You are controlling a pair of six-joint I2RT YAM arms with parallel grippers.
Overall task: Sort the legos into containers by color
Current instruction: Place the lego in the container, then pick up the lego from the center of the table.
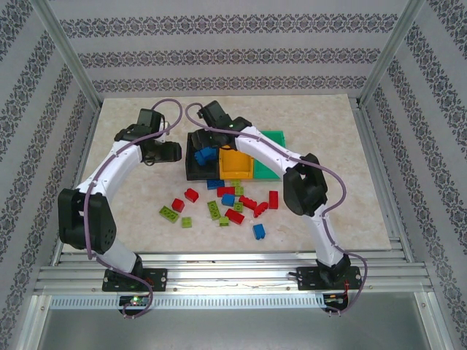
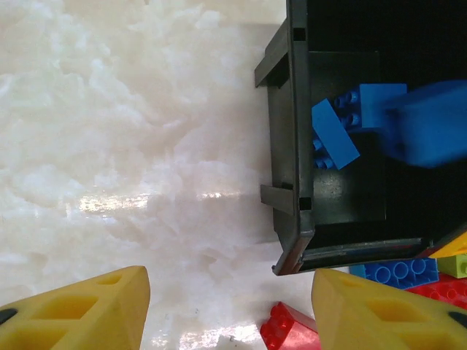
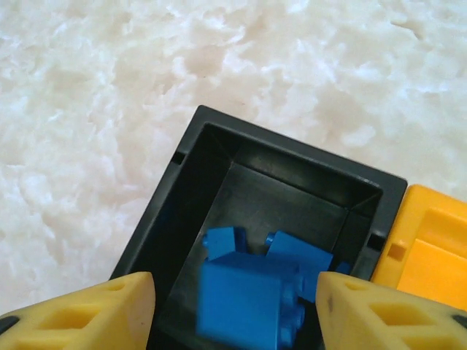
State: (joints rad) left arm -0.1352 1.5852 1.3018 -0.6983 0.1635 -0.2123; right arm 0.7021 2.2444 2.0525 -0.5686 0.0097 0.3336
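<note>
My right gripper [image 3: 233, 286] hangs over the black bin [image 3: 171, 193] with its fingers wide apart. The blue brick [image 3: 246, 306] at the lower middle looks blurred and free, so I judge it is dropping onto the blue legos [image 3: 299, 255] inside. My left gripper [image 2: 230, 288], also wide open and empty, waits beside that bin.

- Black bin [image 1: 191, 169]: open-topped and upright. You find it leftmost of the three, side by side with the orange-yellow bin [image 1: 237, 166].
- Green bin [image 1: 277, 138]: it sits directly to the right of the orange-yellow bin.
- Blue bricks [image 3: 299, 255]: a few lie tumbled on the black bin's floor. Note one larger blue brick [image 3: 248, 302], blurred, over that bin's opening.
- Loose legos: red bricks [image 1: 191, 195], lime green bricks [image 1: 170, 213] and a few blue ones [image 1: 258, 232] lie scattered just in front of the bins.
</note>
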